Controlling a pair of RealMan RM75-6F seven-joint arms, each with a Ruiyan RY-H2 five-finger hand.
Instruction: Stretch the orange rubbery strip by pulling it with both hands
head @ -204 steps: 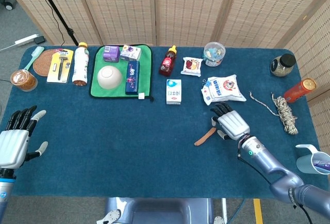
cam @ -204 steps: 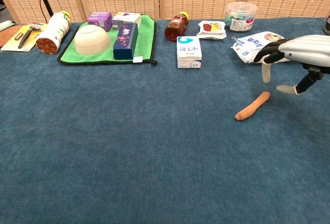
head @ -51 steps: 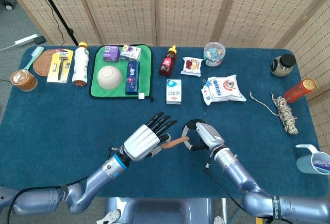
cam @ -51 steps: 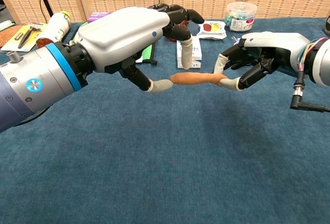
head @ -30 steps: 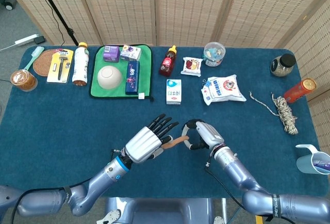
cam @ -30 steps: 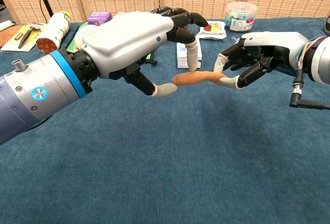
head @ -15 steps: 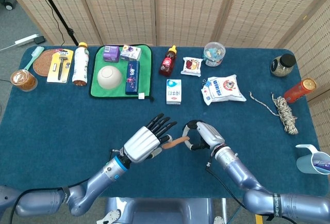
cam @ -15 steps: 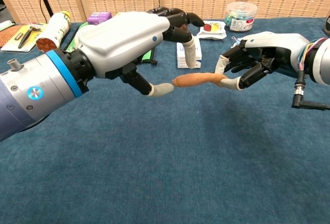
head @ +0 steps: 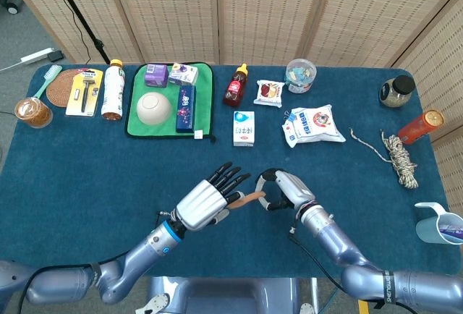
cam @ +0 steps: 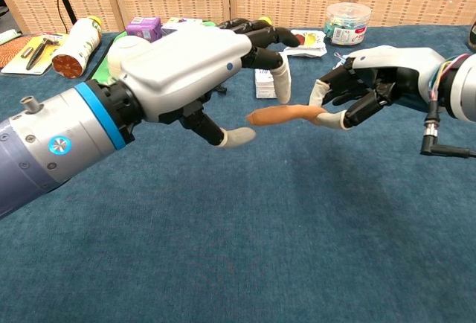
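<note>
Strip [cam: 286,114] hangs above the desk [cam: 297,248], its right end pinched by the right hand [cam: 370,85], while the left hand [cam: 201,70] is released just beside the free end, so it should close firmly there before either arm pulls.

Strip [cam: 286,114] btwn left hand [cam: 195,62] & right hand [cam: 387,70].
</note>
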